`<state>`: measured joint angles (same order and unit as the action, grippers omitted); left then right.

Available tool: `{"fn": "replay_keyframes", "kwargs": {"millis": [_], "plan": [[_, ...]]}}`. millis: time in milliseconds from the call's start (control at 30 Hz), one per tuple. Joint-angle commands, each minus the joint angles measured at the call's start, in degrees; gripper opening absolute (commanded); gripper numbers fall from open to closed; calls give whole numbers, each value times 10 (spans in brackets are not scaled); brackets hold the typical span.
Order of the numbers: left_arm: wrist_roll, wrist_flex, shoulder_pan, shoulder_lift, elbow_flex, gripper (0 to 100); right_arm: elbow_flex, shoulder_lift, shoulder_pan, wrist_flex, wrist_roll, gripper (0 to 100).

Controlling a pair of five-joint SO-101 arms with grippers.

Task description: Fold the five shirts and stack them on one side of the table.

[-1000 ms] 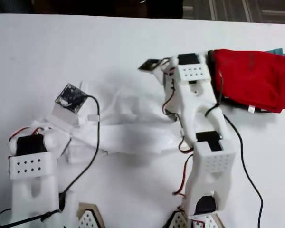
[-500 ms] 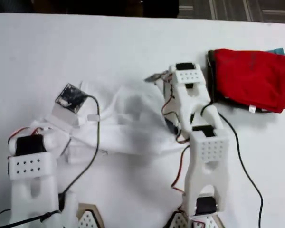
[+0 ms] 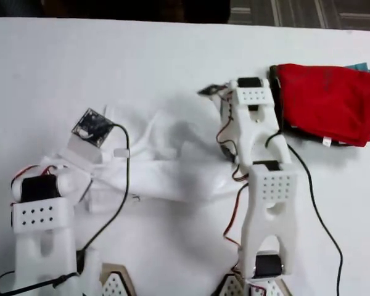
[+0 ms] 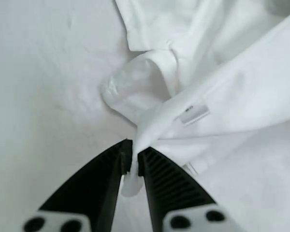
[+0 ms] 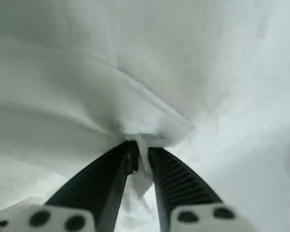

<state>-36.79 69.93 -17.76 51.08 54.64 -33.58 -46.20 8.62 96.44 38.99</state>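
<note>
A white shirt (image 3: 166,157) lies crumpled across the middle of the white table (image 3: 80,55), stretched between both arms. My left gripper (image 4: 131,162) is shut on a fold of the white shirt (image 4: 222,96) near its collar; in the high view that gripper (image 3: 95,129) is at the shirt's left end. My right gripper (image 5: 139,157) is shut on an edge of the white shirt (image 5: 87,96); from above it (image 3: 214,92) sits at the shirt's far right corner. A stack of folded shirts, red on top (image 3: 325,102), rests at the right side of the table.
A dark shirt (image 3: 282,126) and a teal one (image 3: 364,66) peek out under the red one in the stack. Cables (image 3: 314,203) trail from both arms over the table. Bare table lies at the far left and along the back.
The right arm has pulled its end of the white shirt toward the back and right, closer to the red stack, but the cloth is about as bunched as before. The left arm has stayed still.
</note>
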Motion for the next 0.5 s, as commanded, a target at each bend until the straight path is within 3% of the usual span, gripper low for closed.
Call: {"fn": "replay_keyframes", "kwargs": {"millis": [0, 300, 467], "plan": [[-3, -11, -6, 6, -1, 25, -99, 14, -9, 7, -3, 15], [-2, -18, -4, 6, -1, 25, -180, -38, -4, 7, -3, 43], [-1, -22, -4, 5, -1, 25, -184, -71, -7, -12, -25, 236]]}}
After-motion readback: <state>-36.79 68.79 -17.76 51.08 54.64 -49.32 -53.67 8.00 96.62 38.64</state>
